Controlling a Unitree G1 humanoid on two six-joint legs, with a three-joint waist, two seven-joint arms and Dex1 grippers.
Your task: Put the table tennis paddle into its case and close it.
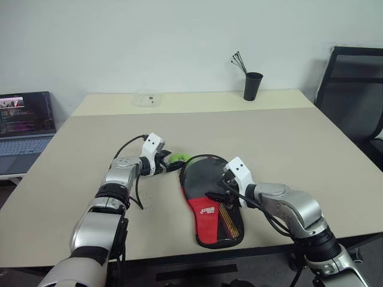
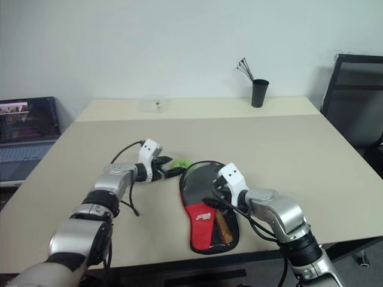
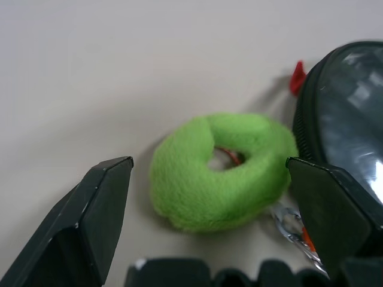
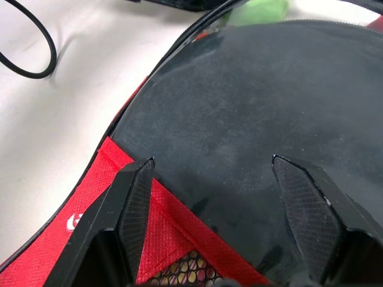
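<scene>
Risk: our left gripper (image 3: 209, 227), jaws wide around the green fuzzy pull (image 3: 221, 170) at the case's (image 1: 210, 206) eleven o'clock, may slip; right gripper (image 4: 212, 179) spread, pinning the case mid-table.

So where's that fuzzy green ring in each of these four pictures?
Left eye view: green ring, by the case's far rim, at the left gripper.
Right eye view: same spot.
Left wrist view: centre, between open fingers.
Right wrist view: green sliver past the case.
Shared landmark: the case's rounded end.
</scene>
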